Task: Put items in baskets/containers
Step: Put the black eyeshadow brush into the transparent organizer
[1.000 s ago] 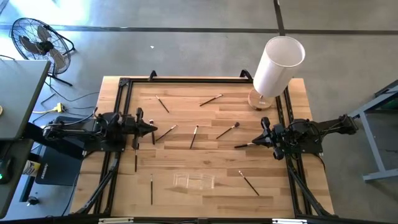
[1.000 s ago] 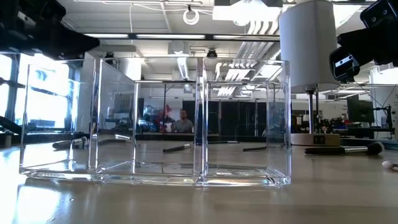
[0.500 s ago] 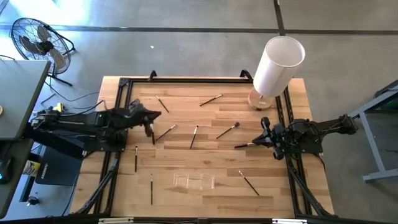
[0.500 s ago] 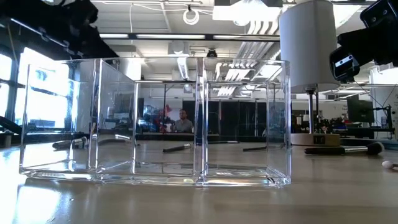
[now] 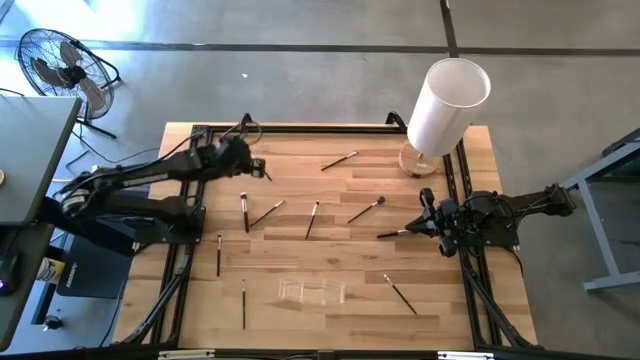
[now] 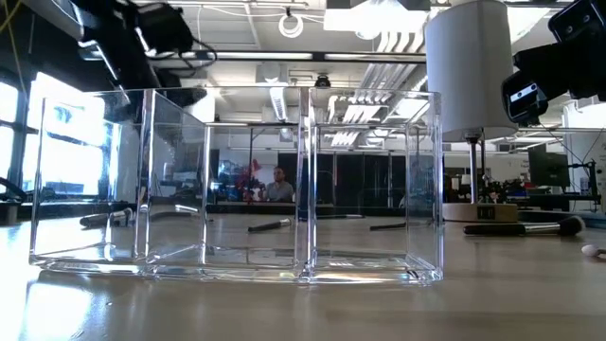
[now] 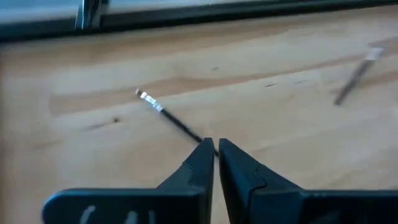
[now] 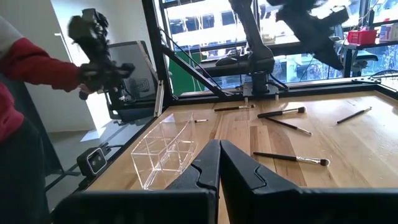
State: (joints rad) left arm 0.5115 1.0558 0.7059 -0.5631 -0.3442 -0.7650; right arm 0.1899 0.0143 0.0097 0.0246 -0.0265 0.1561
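From above, my left hand [image 5: 252, 166] is out over the far left part of the worktop [image 5: 330, 240], just beside the dark brush [image 5: 262, 168] lying slanted there, while my right hand [image 5: 424, 222] waits raised at the right edge, close to the tail of another brush [image 5: 392, 234]. The other brushes lie scattered flat across the boards, and the clear holder [image 5: 312, 291] sits near the front edge, well apart from my left hand, with nothing in it. From worktop height the holder [image 6: 237, 185] fills the picture: three see-through compartments, all bare, with brushes lying beyond it and my left arm dark at the upper left. Through my left wrist camera, my fingers [image 7: 196, 168] stand nearly together with only a slit between them, gripping nothing, and the thin brush [image 7: 177, 121] runs away from just past their tips; whether the tips touch its handle I cannot tell, since the picture is smeared. Through my right wrist camera, my right fingers [image 8: 202, 174] are pressed together and bare too, looking across at the holder [image 8: 165, 152] and several brushes. I judge I am at the first step, the reach for a brush. Next I would need to spread my left fingers, drop astride the handle, and close.
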